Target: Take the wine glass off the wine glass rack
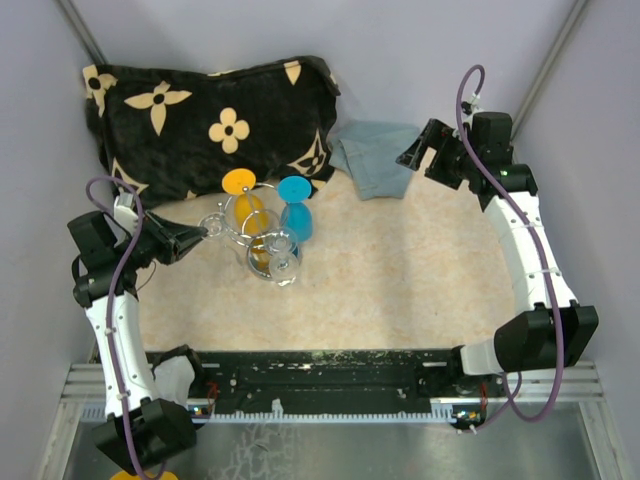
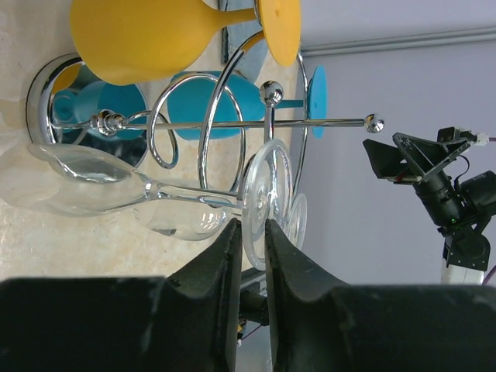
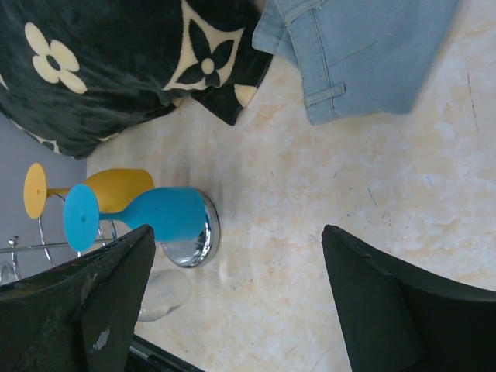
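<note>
Left gripper (image 2: 249, 229): narrow, not yet gripping, fingers at the foot of the clear wine glass (image 2: 85, 182) (glass hanging on the wine glass rack (image 2: 267, 124)).
Right gripper (image 3: 239, 236): wide, holding nothing.

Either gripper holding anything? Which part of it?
Left gripper holds nothing yet, its fingers apart at the edge of the clear wine glass's round foot; the glass hangs on the rack. Right gripper is open, holding nothing.

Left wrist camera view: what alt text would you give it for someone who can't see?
The left claw is slightly open at the foot rim of a clear wine glass hanging on a chrome wire rack. A yellow glass and a blue glass hang on it behind.
</note>
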